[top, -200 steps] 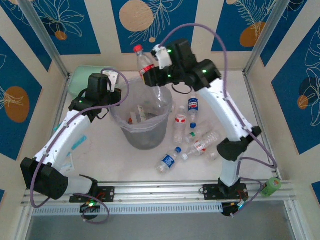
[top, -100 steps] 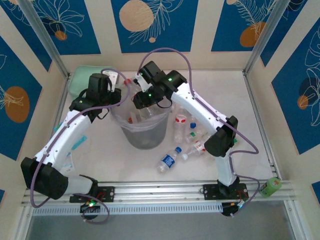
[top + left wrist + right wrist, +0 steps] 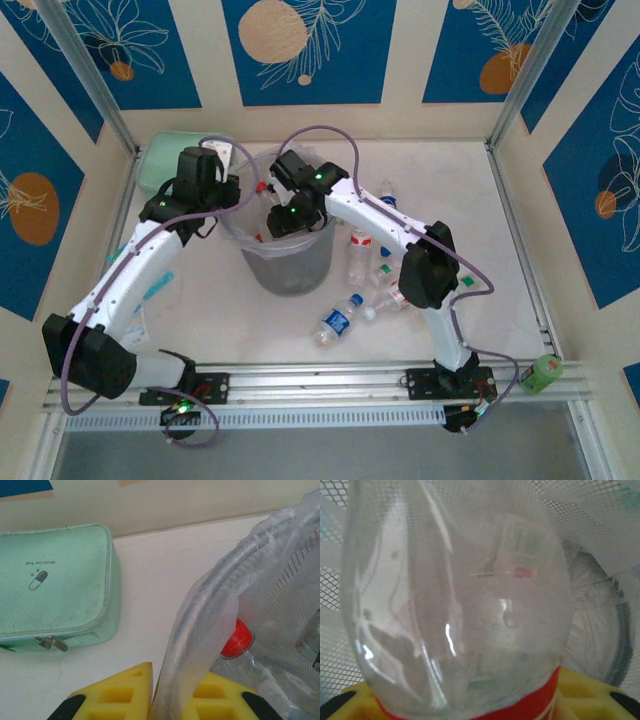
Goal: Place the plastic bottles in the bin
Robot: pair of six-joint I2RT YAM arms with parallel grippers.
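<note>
Left pincer (image 3: 167,692) is clamped on the bin (image 3: 239,555) — its yellow pads (image 3: 125,692) stand one on each side of the grey rim, with the clear liner bag (image 3: 200,615) bunched between them. In the top view that pincer (image 3: 226,193) sits at about 9 o'clock on the bin (image 3: 292,272), which stands upright on the white counter (image 3: 480,230).

Right pincer (image 3: 277,212) reaches over the rim from 2 o'clock and hangs inside the mouth of the bin. It is closed on the red-label bottle (image 3: 460,605). The clear body takes up most of the wrist view, and the red band at its near end lies against the yellow pads (image 3: 600,700) on both sides. Mesh wall and liner show behind it, so the bottle is within the bin but not yet let go.

A red cap (image 3: 237,639) presses against the liner just inside the rim, beside the left pincer; I cannot tell which bottle it belongs to.

Loose bottles (image 3: 385,268) lie on the counter at 3 to 4 o'clock from the bin, clustered and partly under the right arm (image 3: 420,262). A blue-label bottle (image 3: 337,321) with a blue cap lies apart from them at 5 o'clock. The mint-green pouch (image 3: 55,585) lies at 10 o'clock — near the bin, not touching it.
</note>
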